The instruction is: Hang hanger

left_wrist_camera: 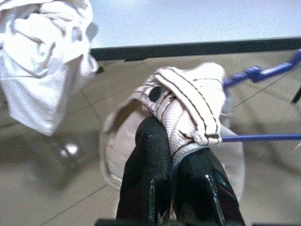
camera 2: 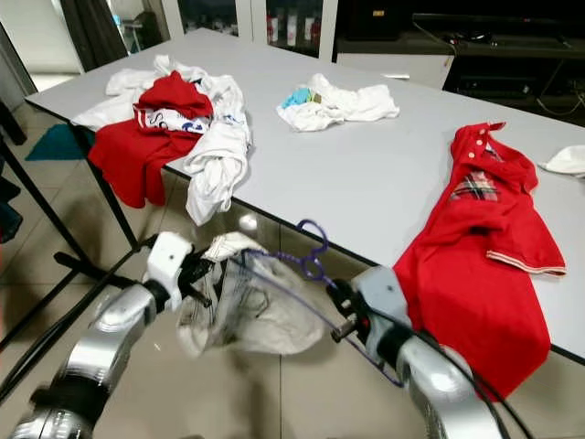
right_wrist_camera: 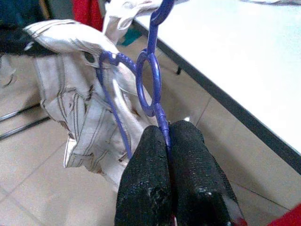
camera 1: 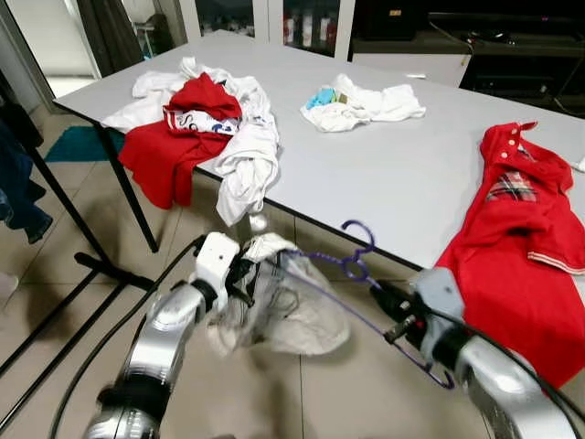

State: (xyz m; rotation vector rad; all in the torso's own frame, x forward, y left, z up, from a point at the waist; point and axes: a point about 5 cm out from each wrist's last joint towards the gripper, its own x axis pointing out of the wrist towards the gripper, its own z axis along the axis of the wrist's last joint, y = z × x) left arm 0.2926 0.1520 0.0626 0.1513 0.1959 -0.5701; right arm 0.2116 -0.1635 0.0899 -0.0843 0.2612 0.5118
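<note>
A purple wire hanger (camera 1: 352,265) was held in the air just in front of the near edge of a grey surface (camera 1: 402,174), above the tiled floor (camera 1: 347,384). The right pincer (right_wrist_camera: 165,141) was clenched on the hanger's wire just below its neck loop, keeping the hook (camera 1: 359,234) free and pointing upward. The left pincer (left_wrist_camera: 174,150) was clenched on a bunched fold of a pale striped garment (camera 1: 283,306), which hung from the hanger's far end, apparently so that it would not slide off. On the surface lay a heap of red and white clothes (camera 1: 206,123), a small white pile (camera 1: 361,102) and a red polo shirt (camera 1: 521,247) draped over the edge. A dark rack frame (camera 1: 64,229) stood to the left, probably the hanging place.
</note>
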